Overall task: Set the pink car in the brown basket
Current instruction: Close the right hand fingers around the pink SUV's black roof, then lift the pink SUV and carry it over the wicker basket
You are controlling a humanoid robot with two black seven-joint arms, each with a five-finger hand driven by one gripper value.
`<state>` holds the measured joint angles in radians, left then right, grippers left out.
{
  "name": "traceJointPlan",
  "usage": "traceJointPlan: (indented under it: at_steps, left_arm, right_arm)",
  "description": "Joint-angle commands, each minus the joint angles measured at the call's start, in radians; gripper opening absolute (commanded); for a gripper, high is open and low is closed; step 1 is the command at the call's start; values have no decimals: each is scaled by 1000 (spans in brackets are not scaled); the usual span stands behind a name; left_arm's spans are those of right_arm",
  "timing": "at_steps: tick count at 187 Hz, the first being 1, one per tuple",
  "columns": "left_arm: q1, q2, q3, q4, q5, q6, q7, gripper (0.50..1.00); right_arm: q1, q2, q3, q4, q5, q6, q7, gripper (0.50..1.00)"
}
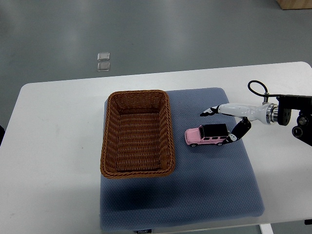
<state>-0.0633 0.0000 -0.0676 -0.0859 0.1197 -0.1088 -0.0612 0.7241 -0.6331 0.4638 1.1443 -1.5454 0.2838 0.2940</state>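
A pink toy car [207,135] with a black roof lies on the blue-grey mat [214,185], right of the brown wicker basket [138,133]. The basket holds nothing. My right hand [218,126] reaches in from the right edge, its fingers spread around the car's right end. One white finger [210,112] points out above the car, and a dark finger [237,132] sits by the car's rear. The fingers are open and hold nothing. The left arm does not show.
The mat lies on a white table [53,161] with rounded corners. Two small clear squares [103,62] lie on the grey floor beyond the table's far edge. A wooden corner [295,4] shows at the top right.
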Motion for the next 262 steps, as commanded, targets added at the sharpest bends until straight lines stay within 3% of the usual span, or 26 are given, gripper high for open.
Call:
traceJointPlan:
  at_steps: [1, 58, 146, 162, 186, 262]
  left_arm:
    - [0, 0, 0, 0, 0, 0, 0, 1000]
    - [-1, 0, 0, -2, 0, 0, 0, 1000]
    - [-1, 0, 0, -2, 0, 0, 0, 1000]
    - [-1, 0, 0, -2, 0, 0, 0, 1000]
    - [-1, 0, 0, -2, 0, 0, 0, 1000]
    - [-1, 0, 0, -2, -2, 0, 0, 1000]
  right_arm:
    - [0, 0, -4, 0, -2, 0, -4, 903]
    - [0, 10, -4, 3, -1, -2, 1, 870]
    - [12, 12, -47, 3, -15, -8, 4, 760]
    - [14, 12, -47, 2, -16, -22, 4, 705]
    - [15, 10, -48, 2, -19, -25, 4, 501]
    - [86, -65, -17, 6, 4, -129, 11, 500]
